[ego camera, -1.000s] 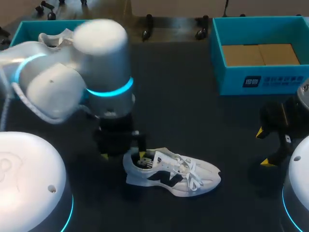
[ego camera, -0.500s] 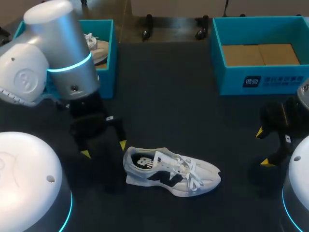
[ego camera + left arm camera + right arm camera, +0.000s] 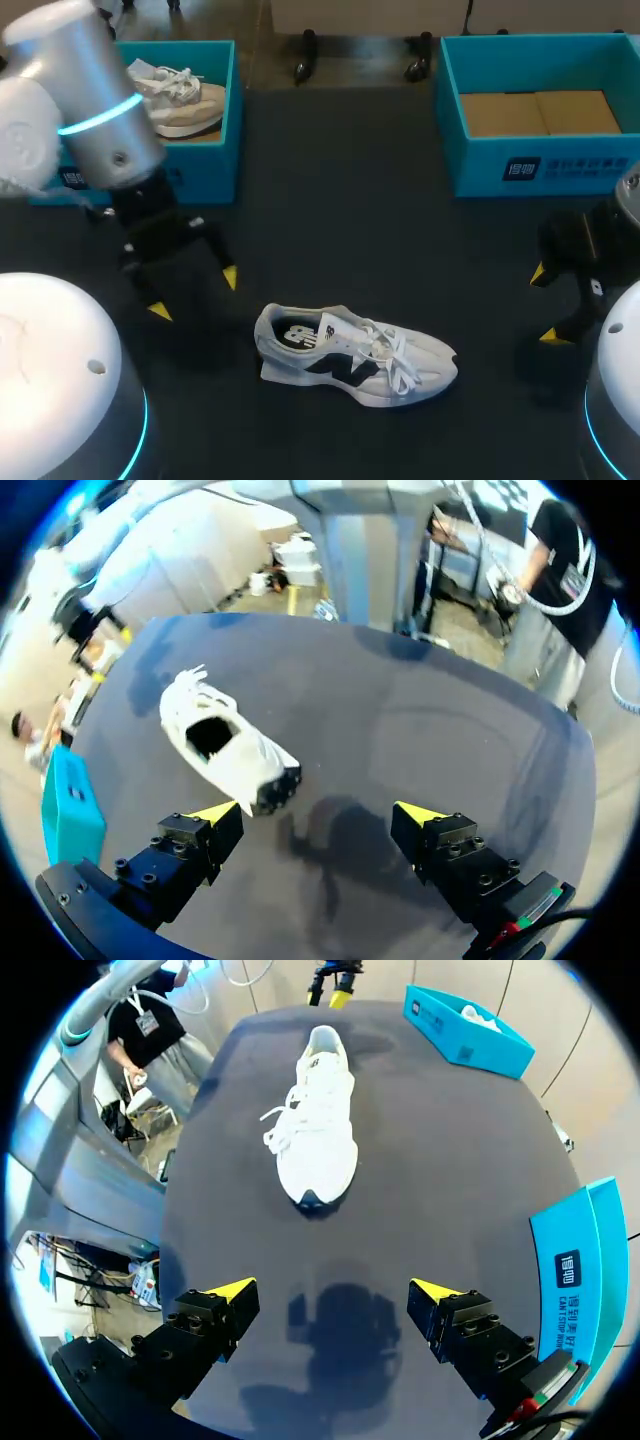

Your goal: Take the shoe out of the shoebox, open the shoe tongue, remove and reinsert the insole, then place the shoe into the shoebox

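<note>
A white sneaker [image 3: 350, 356] with a dark side mark lies on the black table near the front middle, heel to the left, laces loose. My left gripper [image 3: 195, 294] hangs open to the left of its heel, apart from it. Through the left wrist camera the sneaker [image 3: 228, 748] lies ahead of the open gripper [image 3: 314, 812], nearer one fingertip [image 3: 215, 811]. My right gripper [image 3: 542, 303] stands open at the right edge, holding nothing. Seen from the right wrist, the sneaker [image 3: 318, 1115] lies well ahead of the open gripper [image 3: 333, 1287], toe toward it.
A teal shoebox [image 3: 218, 160] at the back left holds a second pale shoe [image 3: 180, 95]. Another teal box [image 3: 480, 165] at the back right shows brown card on its floor. Black table surface [image 3: 360, 230] spreads between them.
My left arm has drawn back from the sneaker's heel, going left and up, uncovering the back left box. The sneaker and my right arm have kept still.
</note>
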Available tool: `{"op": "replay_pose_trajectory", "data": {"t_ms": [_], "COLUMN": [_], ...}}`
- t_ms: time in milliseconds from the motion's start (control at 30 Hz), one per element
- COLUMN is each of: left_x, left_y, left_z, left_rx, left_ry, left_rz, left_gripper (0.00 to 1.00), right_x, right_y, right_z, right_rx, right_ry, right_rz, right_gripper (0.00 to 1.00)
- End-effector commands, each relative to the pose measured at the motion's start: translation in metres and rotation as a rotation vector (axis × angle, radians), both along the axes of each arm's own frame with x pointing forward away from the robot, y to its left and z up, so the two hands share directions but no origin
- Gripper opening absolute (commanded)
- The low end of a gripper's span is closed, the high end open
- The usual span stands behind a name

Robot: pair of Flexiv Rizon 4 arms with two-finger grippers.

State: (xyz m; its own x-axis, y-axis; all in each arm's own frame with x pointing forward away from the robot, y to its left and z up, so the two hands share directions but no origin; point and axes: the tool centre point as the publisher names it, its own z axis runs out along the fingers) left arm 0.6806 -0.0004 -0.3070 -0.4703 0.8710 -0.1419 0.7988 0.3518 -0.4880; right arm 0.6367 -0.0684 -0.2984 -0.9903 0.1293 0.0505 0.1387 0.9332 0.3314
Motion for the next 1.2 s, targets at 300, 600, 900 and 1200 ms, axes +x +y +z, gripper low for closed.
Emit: {"op": "replay_pose_trajectory", "data": {"t_ms": [300, 600, 900, 1200], "left_x": [-0.004, -0.005, -0.001, -0.014], "left_y": [0.036, 0.043, 0.050, 0.065], "left_z": [-0.047, -0.048, -0.065, -0.088], "left_rx": [-0.313, -0.286, -0.343, -0.524], "left_ry": [0.443, 0.408, 0.511, 0.619], "left_rz": [0.568, 0.621, 0.695, 0.684], "left_gripper": [1.00, 1.00, 1.00, 1.00], "right_x": [-0.001, -0.001, -0.001, -0.001], "right_y": [0.000, 0.000, 0.000, 0.000], "right_z": [-0.001, -0.001, -0.001, -0.001], "right_rx": [-0.002, -0.002, -0.002, -0.002], "right_ry": [-0.001, -0.001, -0.001, -0.001], "right_rz": [0.000, 0.000, 0.000, 0.000], "right_gripper": [1.00, 1.00, 1.00, 1.00]}}
